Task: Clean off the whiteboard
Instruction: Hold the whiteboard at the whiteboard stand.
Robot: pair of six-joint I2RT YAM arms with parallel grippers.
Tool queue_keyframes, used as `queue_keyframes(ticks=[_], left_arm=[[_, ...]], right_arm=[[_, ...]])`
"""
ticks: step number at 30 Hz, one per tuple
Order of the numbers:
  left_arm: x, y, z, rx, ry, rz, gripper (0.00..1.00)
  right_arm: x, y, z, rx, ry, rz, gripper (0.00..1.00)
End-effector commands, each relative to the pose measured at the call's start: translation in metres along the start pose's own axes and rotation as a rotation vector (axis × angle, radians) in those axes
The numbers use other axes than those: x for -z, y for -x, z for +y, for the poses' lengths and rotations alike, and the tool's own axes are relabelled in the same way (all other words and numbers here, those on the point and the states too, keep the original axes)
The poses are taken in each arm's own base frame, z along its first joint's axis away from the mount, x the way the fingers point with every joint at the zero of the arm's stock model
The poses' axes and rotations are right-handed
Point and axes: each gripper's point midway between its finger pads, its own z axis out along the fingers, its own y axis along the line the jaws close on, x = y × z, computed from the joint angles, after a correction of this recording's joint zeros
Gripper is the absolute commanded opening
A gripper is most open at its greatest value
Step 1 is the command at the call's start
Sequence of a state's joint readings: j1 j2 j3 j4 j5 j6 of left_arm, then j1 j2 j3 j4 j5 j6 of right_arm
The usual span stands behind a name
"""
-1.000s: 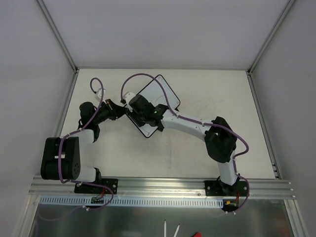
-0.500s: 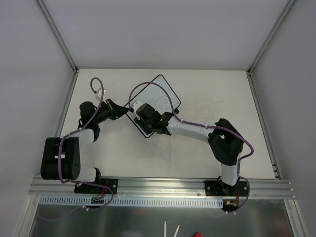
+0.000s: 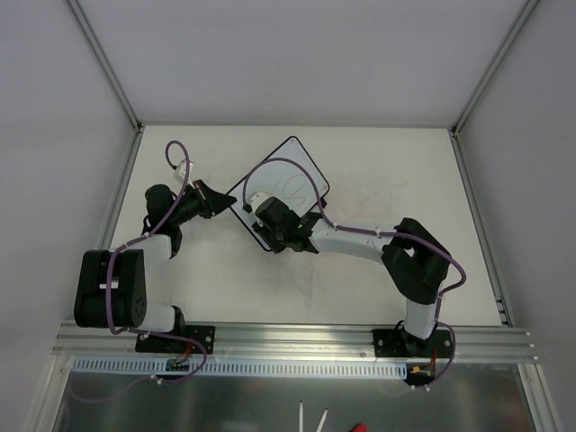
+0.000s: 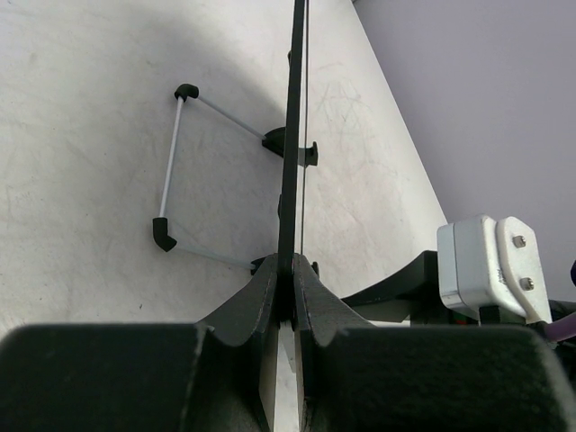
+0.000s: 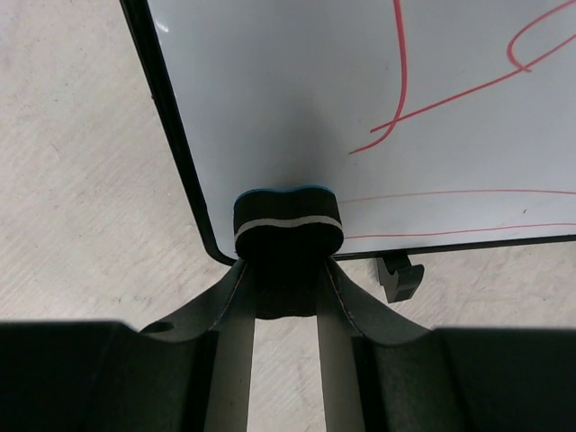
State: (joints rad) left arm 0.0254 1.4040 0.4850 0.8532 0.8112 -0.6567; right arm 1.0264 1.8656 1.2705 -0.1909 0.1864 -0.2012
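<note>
Table [image 3: 360, 279]: off-white, matte, scuffed and faintly stained, most visibly right of centre. Pale grey panels wall it in on the left, right and far sides. Bare aluminium posts [image 3: 103, 63] run up the corners, and an aluminium rail [image 3: 297, 337] along the near edge carries both arm bases. Purple cables [image 3: 279, 162] loop over the arms.

Whiteboard [image 3: 286, 180]: left of centre and toward the far half of the table, turned cornerwise so it reads as a diamond from above. It has a black rim and red scribbles [image 5: 400, 90] on the face. One black foot [image 5: 400, 277] shows under the lower edge. In the left wrist view a thin wire stand [image 4: 171, 162] with black end caps sits on the board's back side. Whether the board lies flat or leans on that stand, I cannot tell.

Left gripper [image 4: 290, 270]: at the board's left corner, jaws pinched narrow on the rim, the board seen edge-on between them.

Right gripper [image 5: 288, 270]: over the board's near corner, jaws closed on a small black eraser [image 5: 288, 225] with a pale stripe. The eraser's tip presses on the white face just inside the rounded corner, at the left ends of the two lower red lines.
</note>
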Motion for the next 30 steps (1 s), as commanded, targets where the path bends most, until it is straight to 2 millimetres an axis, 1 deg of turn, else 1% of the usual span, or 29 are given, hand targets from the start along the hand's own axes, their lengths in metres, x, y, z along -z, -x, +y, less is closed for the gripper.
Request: queue_keyframes(ticks=[1, 7, 11, 12, 13, 14, 15, 17, 19, 21, 22, 24, 30], left_arm=[[-0.004, 0.019, -0.018, -0.101, -0.068, -0.032, 0.0], [-0.004, 0.019, -0.02, -0.099, -0.072, -0.028, 0.0], [-0.004, 0.02, -0.021, -0.098, -0.075, -0.026, 0.0], [-0.004, 0.019, -0.02, -0.096, -0.075, -0.025, 0.0], [-0.004, 0.02, -0.021, -0.097, -0.075, -0.026, 0.0], [-0.004, 0.02, -0.02, -0.095, -0.073, -0.027, 0.0], [-0.003, 0.019, -0.021, -0.097, -0.072, -0.027, 0.0], [-0.003, 0.02, -0.021, -0.102, -0.069, -0.033, 0.0], [-0.003, 0.02, -0.021, -0.103, -0.071, -0.03, 0.0], [-0.003, 0.02, -0.021, -0.101, -0.069, -0.031, 0.0], [-0.003, 0.02, -0.021, -0.1, -0.068, -0.03, 0.0], [-0.003, 0.02, -0.021, -0.1, -0.068, -0.03, 0.0], [-0.003, 0.02, -0.02, -0.102, -0.068, -0.03, 0.0]], right_arm=[[0.001, -0.029, -0.001, -0.001, -0.006, 0.083, 0.0], [0.006, -0.022, -0.003, 0.001, -0.014, 0.063, 0.0], [0.011, -0.006, -0.003, 0.015, -0.009, 0.033, 0.0], [0.011, 0.004, -0.002, 0.013, -0.007, 0.018, 0.0], [0.011, 0.008, -0.002, 0.015, -0.004, 0.012, 0.0], [0.011, 0.01, -0.001, 0.016, 0.0, 0.016, 0.0], [0.01, 0.02, 0.001, 0.021, 0.006, 0.001, 0.0], [0.01, 0.027, 0.002, 0.025, 0.01, 0.001, 0.0], [0.009, 0.04, 0.004, 0.032, 0.014, -0.012, 0.0], [0.008, 0.048, 0.005, 0.036, 0.021, -0.016, 0.0], [0.006, 0.058, 0.007, 0.041, 0.023, -0.03, 0.0], [0.004, 0.062, 0.007, 0.048, 0.022, -0.023, 0.0], [-0.004, 0.086, 0.01, 0.061, 0.034, -0.034, 0.0]])
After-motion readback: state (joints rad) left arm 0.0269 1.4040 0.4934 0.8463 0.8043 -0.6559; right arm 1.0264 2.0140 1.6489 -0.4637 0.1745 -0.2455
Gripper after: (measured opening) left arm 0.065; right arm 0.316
